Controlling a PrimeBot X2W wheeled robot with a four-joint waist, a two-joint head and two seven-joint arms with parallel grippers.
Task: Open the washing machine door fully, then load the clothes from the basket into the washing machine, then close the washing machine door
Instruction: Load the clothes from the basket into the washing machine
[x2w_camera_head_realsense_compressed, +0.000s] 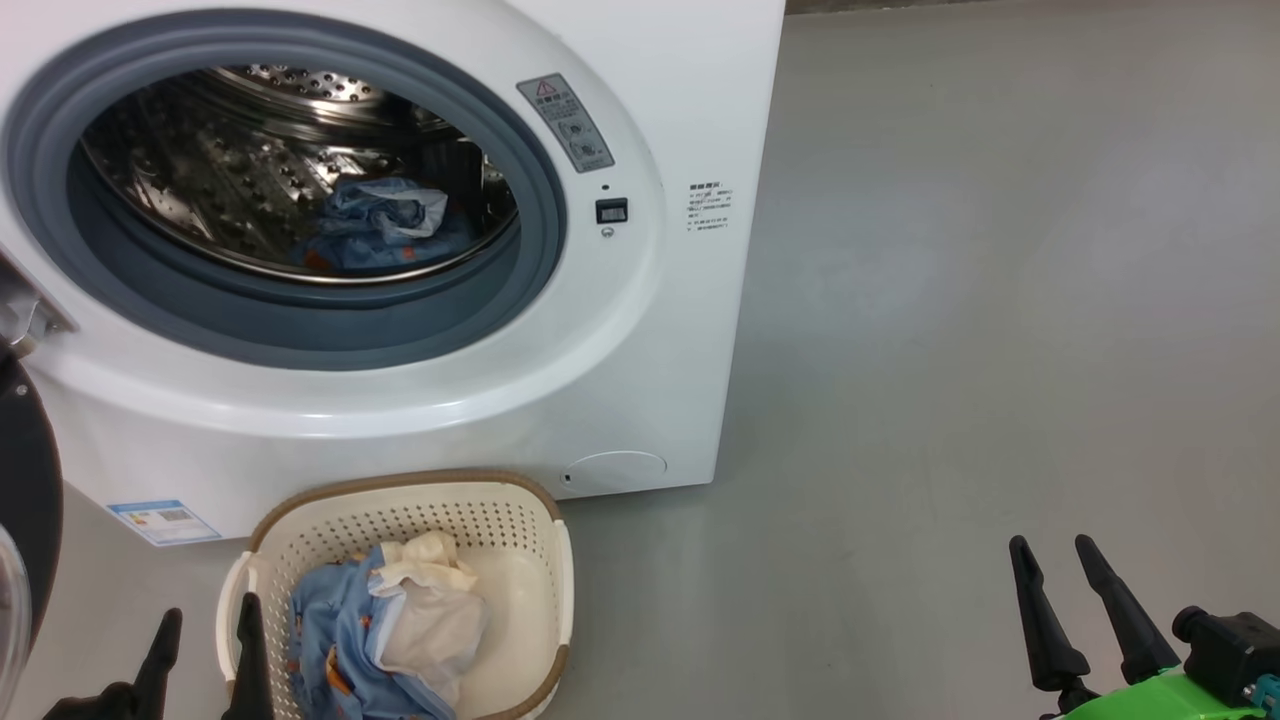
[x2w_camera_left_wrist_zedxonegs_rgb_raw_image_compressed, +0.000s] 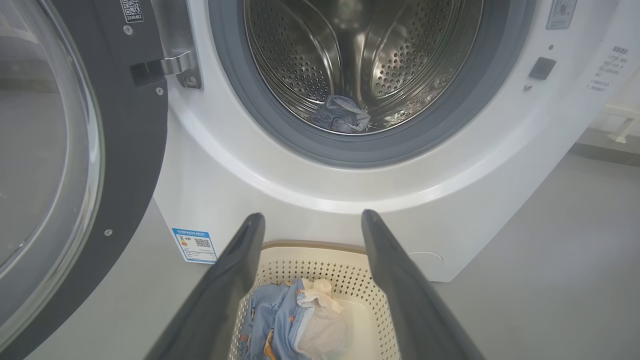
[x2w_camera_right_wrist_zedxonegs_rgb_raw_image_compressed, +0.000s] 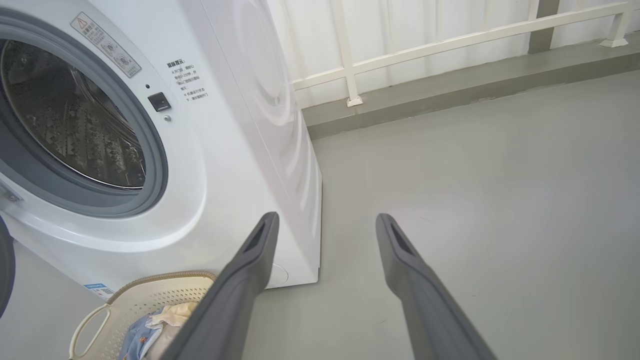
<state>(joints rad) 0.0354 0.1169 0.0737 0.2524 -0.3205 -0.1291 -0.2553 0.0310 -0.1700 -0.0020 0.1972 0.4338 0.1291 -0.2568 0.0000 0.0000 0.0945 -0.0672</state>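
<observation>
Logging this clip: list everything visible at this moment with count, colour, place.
washing machine: one, white, ahead left.
washing machine door: one, black with glass, swung open left.
garment bundle: one, light blue, in drum.
basket: one, cream, brown rim, floor before machine.
clothes: at least two, printed blue and cream-white, in basket.
label: one, blue, machine's lower corner.
railing: one, white, beyond machine.
left gripper: one, dark, open, at basket's left edge.
right gripper: one, dark, open, over floor, right.

Black washing machine door (x2w_camera_left_wrist_zedxonegs_rgb_raw_image_compressed: 132, 150) open left; blue garment (x2w_camera_head_realsense_compressed: 380, 225) inside washing machine (x2w_camera_head_realsense_compressed: 650, 350); blue, cream clothes (x2w_camera_head_realsense_compressed: 400, 620) in basket (x2w_camera_head_realsense_compressed: 450, 520) below.
</observation>
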